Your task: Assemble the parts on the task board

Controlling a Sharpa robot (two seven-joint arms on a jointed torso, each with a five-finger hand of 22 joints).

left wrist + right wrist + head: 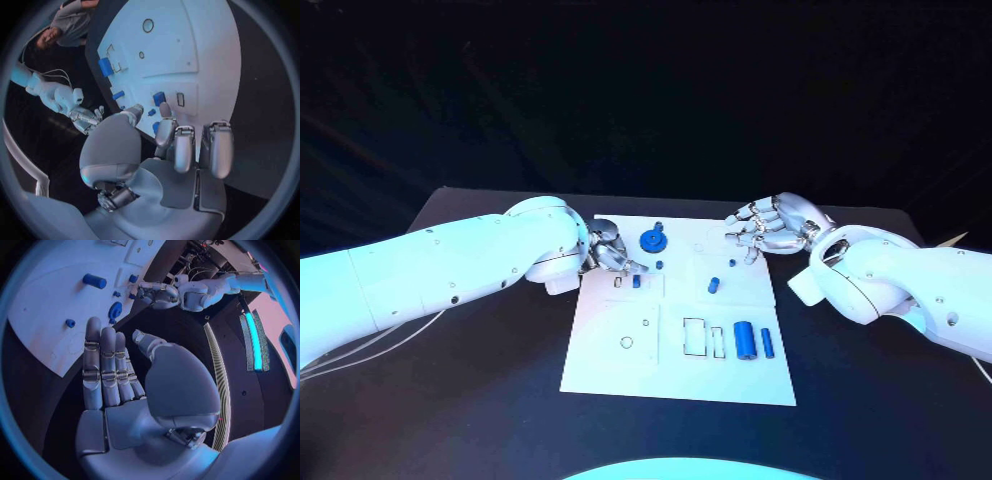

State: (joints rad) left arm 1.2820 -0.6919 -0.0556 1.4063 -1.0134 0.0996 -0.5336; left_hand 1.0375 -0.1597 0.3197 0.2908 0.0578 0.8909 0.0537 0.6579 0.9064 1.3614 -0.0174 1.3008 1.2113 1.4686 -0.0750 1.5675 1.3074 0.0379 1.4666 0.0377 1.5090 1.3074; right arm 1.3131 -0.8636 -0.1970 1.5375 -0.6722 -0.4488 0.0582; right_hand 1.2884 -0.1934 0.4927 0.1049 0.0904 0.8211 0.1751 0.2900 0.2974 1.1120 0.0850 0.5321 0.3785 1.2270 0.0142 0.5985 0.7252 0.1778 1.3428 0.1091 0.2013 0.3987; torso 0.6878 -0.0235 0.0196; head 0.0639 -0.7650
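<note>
Two blue cylinders (754,341) lie on the near part of the task board (678,375), long axes running near-to-far, nearer the right arm. At mid-board, the left robot hand (606,253) hovers empty, fingers curled in, over a small blue part (636,282). The left wrist view shows that curl. The right robot hand (770,227) hovers open at the far corner of the board.

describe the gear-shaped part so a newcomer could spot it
Start at the white task board mid-table and go to its far edge, between the left hand and right hand. The blue gear sits there: round and toothed, unlike the nearby small blocks and cylinders.
</note>
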